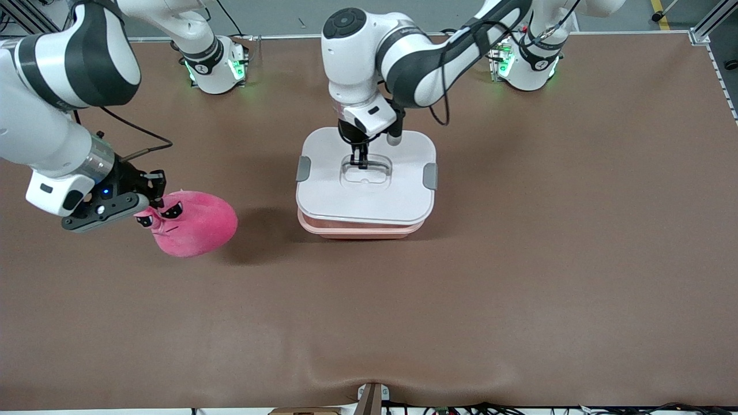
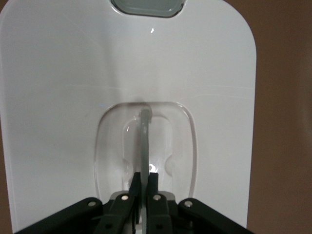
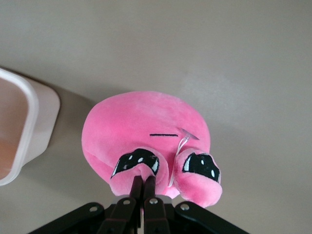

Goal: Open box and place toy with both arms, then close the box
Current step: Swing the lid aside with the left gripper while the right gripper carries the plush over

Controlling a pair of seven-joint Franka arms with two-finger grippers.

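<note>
Left gripper (image 1: 361,162) clamped on white lid's (image 1: 369,190) clear handle (image 2: 145,141), lid raised above box; right gripper (image 1: 157,199) pinches pink plush toy (image 1: 193,225).

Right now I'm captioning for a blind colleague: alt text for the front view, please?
The left gripper pinches the clear handle of the white lid, lifted above the pink box. The right gripper holds the pink toy over the table.
</note>
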